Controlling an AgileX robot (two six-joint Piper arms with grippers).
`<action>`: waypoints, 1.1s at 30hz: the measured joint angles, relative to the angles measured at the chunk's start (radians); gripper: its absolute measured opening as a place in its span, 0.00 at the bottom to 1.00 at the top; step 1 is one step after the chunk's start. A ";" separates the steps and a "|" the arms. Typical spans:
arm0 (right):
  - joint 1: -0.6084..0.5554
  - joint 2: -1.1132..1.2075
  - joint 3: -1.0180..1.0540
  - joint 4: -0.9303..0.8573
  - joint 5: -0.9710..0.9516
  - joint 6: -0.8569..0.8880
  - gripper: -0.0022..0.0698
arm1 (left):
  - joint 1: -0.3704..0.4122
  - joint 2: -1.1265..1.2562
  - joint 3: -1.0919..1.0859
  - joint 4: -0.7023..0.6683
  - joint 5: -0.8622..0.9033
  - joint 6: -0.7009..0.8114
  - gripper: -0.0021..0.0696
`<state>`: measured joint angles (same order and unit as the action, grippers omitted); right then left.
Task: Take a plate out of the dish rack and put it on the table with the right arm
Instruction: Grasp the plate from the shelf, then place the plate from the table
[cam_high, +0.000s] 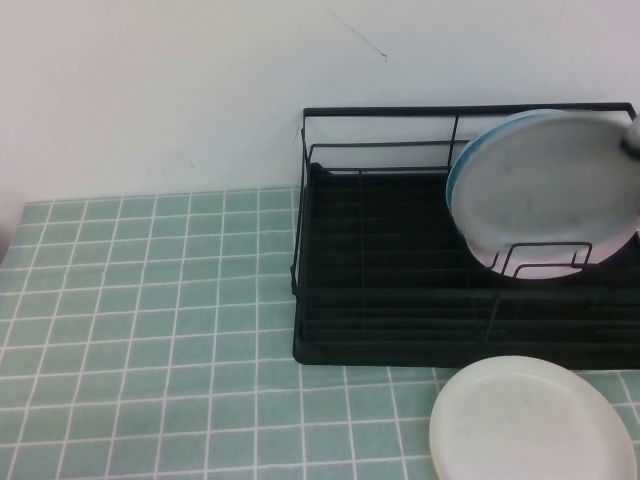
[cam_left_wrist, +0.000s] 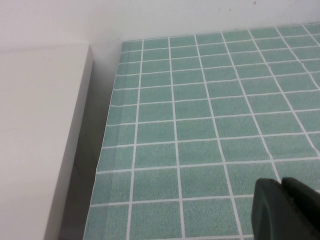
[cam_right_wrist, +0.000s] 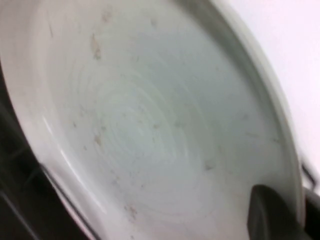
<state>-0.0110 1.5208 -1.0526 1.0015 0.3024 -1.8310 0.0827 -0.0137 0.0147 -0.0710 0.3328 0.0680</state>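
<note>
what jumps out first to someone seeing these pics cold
The black dish rack at the table's far right catches the eye first, with the light grey plate held in the air by the right gripper at its right end in front of a pale pink plate. The right gripper sits at that grey plate's upper right rim. A cream-white plate lies flat on the tiled table in front of the rack, while the left gripper hovers over bare tiles.
</note>
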 joint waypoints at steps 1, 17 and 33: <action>0.000 -0.025 0.000 -0.026 0.002 0.029 0.10 | 0.000 0.000 0.000 0.000 0.000 0.000 0.02; 0.000 -0.512 0.000 -0.644 0.597 1.141 0.09 | 0.000 0.000 0.000 0.000 0.000 0.002 0.02; 0.000 -0.291 0.318 -0.532 0.569 1.354 0.09 | 0.000 0.000 0.000 0.000 0.000 0.002 0.02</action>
<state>-0.0110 1.2299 -0.7341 0.4697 0.8713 -0.4772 0.0827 -0.0137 0.0147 -0.0710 0.3328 0.0699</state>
